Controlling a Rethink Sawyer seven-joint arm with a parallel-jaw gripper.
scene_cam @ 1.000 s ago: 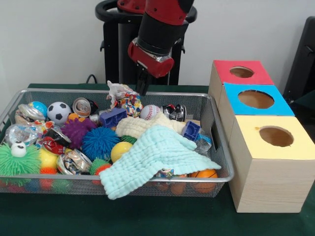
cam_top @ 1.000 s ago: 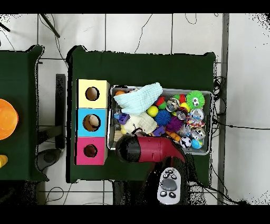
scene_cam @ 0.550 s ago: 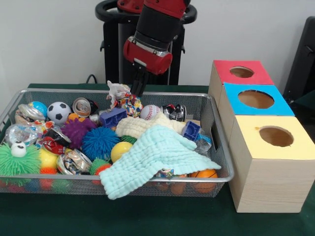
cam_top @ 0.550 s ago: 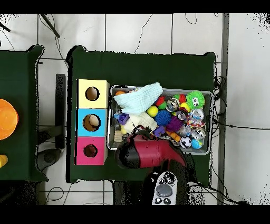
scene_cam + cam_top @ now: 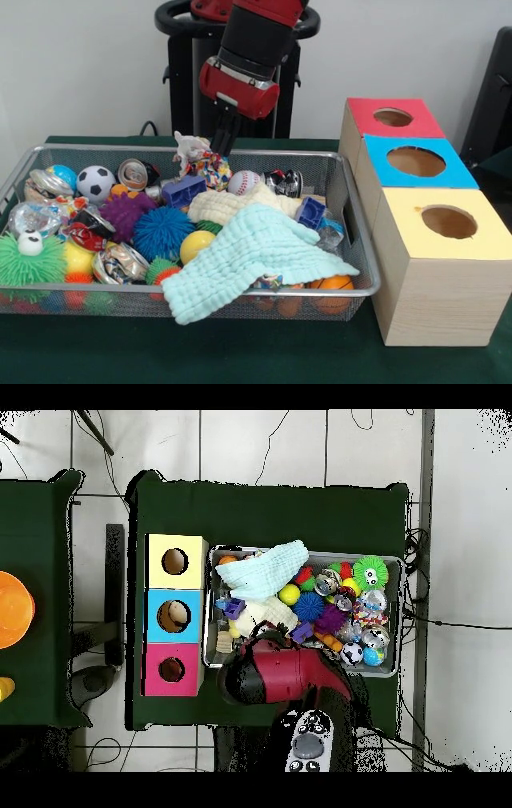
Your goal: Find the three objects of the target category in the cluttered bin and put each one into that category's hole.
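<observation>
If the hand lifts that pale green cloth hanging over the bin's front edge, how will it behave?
The pale green cloth would probably hang limp, since it already drapes over the wire bin rim. Its quilted weave looks light and easy to pinch. Lifting it may disturb the orange basketball beneath.

Red-and-black arm [image 5: 254, 48], dark tool [image 5: 223, 138]

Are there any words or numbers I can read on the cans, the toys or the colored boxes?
None can be read. The crushed cans carry print, but it is too blurred to make out. The red box, blue box and yellow box show plain tops with holes, no labels.
</observation>
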